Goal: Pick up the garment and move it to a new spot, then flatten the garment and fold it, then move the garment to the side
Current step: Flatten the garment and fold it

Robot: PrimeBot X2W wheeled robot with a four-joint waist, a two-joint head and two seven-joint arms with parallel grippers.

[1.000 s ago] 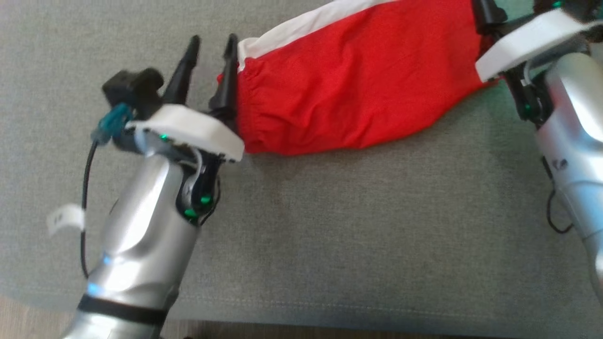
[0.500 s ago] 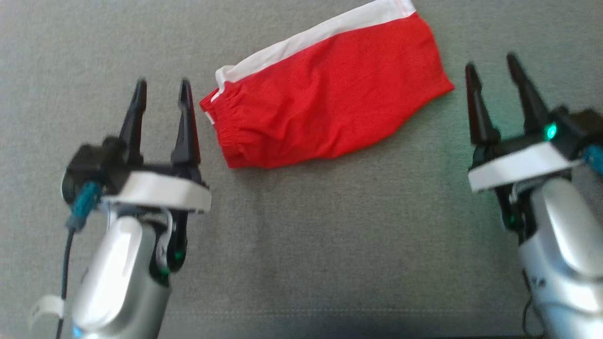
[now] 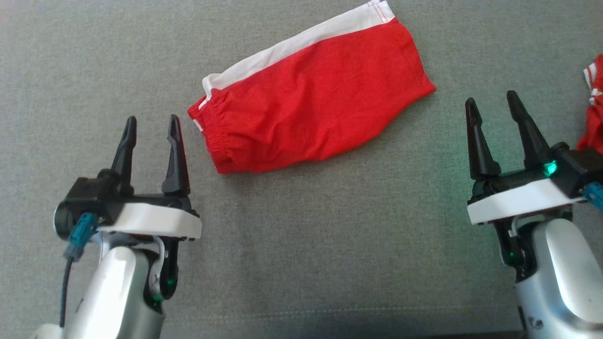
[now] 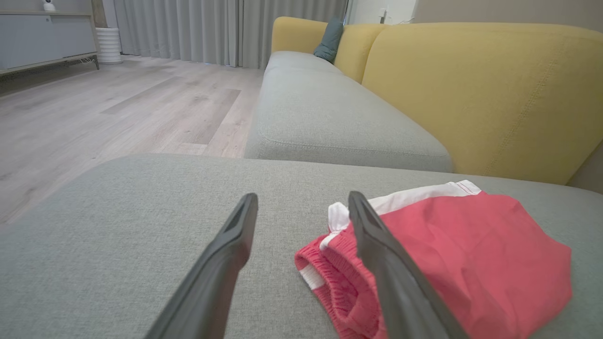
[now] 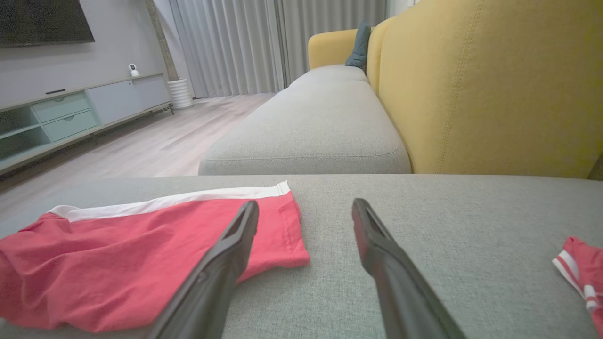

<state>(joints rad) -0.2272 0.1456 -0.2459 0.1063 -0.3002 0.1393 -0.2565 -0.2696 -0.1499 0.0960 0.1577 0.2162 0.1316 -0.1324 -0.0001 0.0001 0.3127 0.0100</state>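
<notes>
The garment (image 3: 311, 108) is a pair of red shorts with a white side stripe, folded and lying flat on the grey cushion (image 3: 301, 245), waistband toward my left. My left gripper (image 3: 151, 124) stands open just left of the waistband, apart from it, nothing between its fingers. My right gripper (image 3: 491, 104) is open to the right of the leg hem, also clear of the cloth. In the left wrist view the garment (image 4: 452, 254) lies beyond the right finger, with the left gripper (image 4: 301, 200) open. In the right wrist view the garment (image 5: 141, 254) lies to the left of the open right gripper (image 5: 305, 205).
Another red piece of clothing with white stripes (image 3: 594, 113) lies at the cushion's right edge, close to my right wrist, also seen as red cloth (image 5: 582, 273). Yellow sofa backrest (image 4: 480, 89) and a longer grey seat (image 4: 325, 117) lie beyond; wooden floor (image 4: 103, 103) to the left.
Both grippers have drawn back from the garment's ends, toward me and apart from it, both open. The garment stays folded on the cushion; the head camera's view has shifted.
</notes>
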